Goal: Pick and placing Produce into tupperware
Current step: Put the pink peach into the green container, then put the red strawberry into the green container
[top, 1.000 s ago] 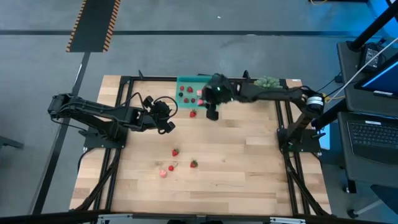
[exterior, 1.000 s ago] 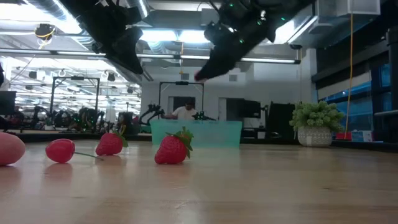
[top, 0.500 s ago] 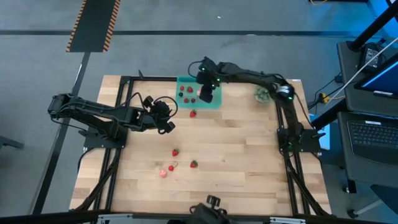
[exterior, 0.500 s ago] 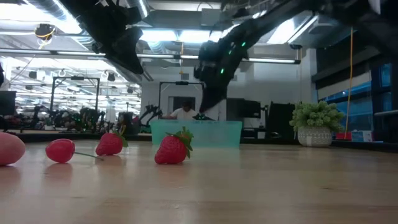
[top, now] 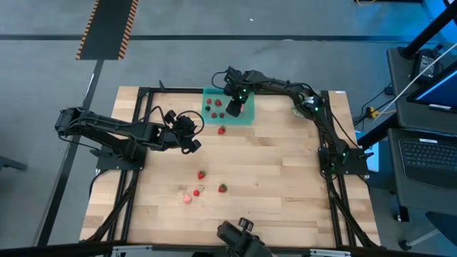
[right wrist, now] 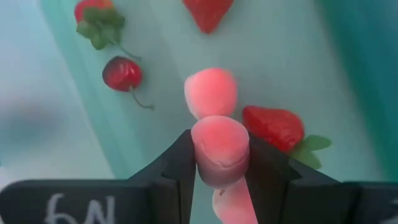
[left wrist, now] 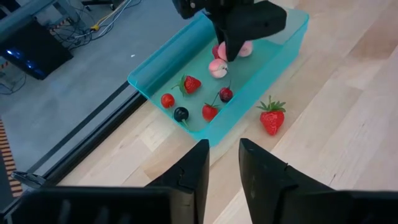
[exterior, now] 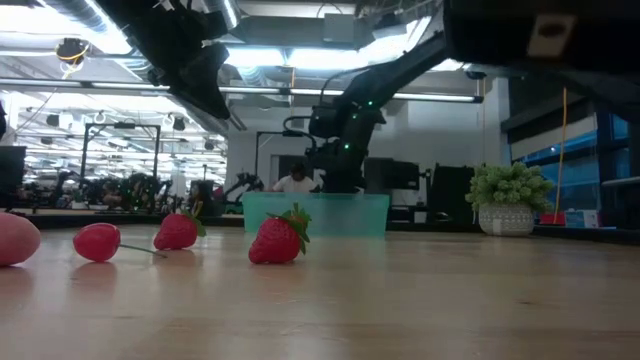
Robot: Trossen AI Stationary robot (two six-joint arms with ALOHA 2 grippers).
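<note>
The teal tupperware (top: 207, 93) stands at the table's far middle and also shows in the low view (exterior: 315, 214). It holds several red, pink and dark pieces (left wrist: 191, 83). My right gripper (top: 233, 108) reaches down into it, shut on a pale pink piece (right wrist: 220, 149). My left gripper (top: 193, 137) hovers left of the tupperware, slightly open and empty (left wrist: 224, 171). One strawberry (top: 221, 130) lies on the table just near of the tupperware. Several more pieces lie nearer the front: strawberries (top: 201, 174) (top: 223, 188) and a pink one (top: 188, 198). My right gripper pinches the pale pink piece by its two opposite sides (right wrist: 198, 152) between its two fingers. The fingers point down from above. The piece sits over the tupperware's floor, above other pink pieces (right wrist: 211, 92). Whether it touches them I cannot tell.
A green leafy clump (exterior: 510, 195) in a pot stands at the far right, partly under the right arm (top: 301, 107). Dark frame rails (top: 136, 178) run along the table's sides. A dark object (top: 243, 239) shows at the near edge.
My right gripper has carried the pink piece from the tupperware's near side toward the far edge, over the tupperware, and down into it, staying shut on it. The dark object has come into view at the near edge.
</note>
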